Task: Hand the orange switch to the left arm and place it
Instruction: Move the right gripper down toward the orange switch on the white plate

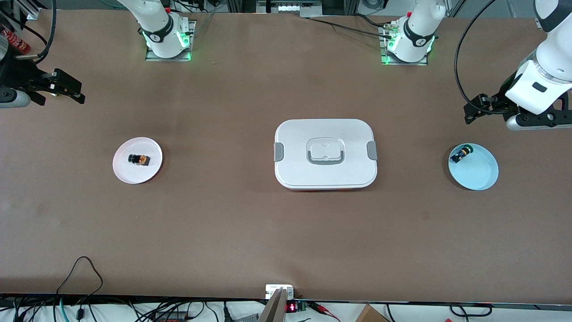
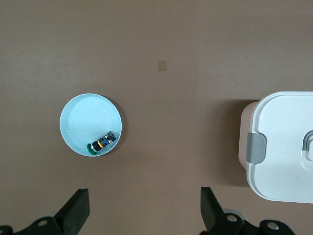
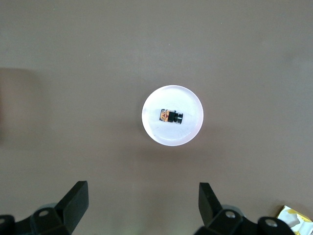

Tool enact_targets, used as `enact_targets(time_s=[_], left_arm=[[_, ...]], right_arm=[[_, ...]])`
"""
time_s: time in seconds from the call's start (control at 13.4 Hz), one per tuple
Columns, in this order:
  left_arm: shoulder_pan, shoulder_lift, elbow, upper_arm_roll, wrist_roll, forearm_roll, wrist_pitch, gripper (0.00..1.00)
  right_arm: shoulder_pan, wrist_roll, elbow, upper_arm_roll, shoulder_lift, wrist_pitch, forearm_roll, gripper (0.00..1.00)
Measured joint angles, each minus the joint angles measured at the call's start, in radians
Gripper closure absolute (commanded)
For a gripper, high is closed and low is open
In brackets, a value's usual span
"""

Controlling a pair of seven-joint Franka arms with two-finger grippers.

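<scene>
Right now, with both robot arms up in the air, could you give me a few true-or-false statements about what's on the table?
1. The orange switch lies on the pink plate. True.
2. The box has its lid off. False: the lid is on.
3. The left pincer grips a switch. False: it is open and empty.
4. The blue switch lies on the light-blue plate. True.
5. The right pincer is open. True.

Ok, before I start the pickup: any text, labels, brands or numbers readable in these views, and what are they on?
None can be read.
Red digits glow on a small display at the table edge nearest the front camera: too small to read.
A round mark on each arm's base band: too small to read.
Box, pink plate, blue plate, both switches: no lettering visible.
</scene>
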Motion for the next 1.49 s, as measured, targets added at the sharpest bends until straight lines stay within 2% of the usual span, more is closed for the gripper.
enact_targets(time_s=[0.6, 1.49], left_arm=[[0.002, 0.001, 0.004, -0.002, 0.000, 0.000, 0.000, 0.00], [0.000, 0.003, 0.005, -0.007, 0.000, 0.000, 0.000, 0.00]], right_arm=[[0.000, 0.000, 0.001, 0.000, 0.009, -0.005, 0.000, 0.00], [0.007, -0.001, 0.002, 0.004, 0.100, -0.004, 0.003, 0.00]])
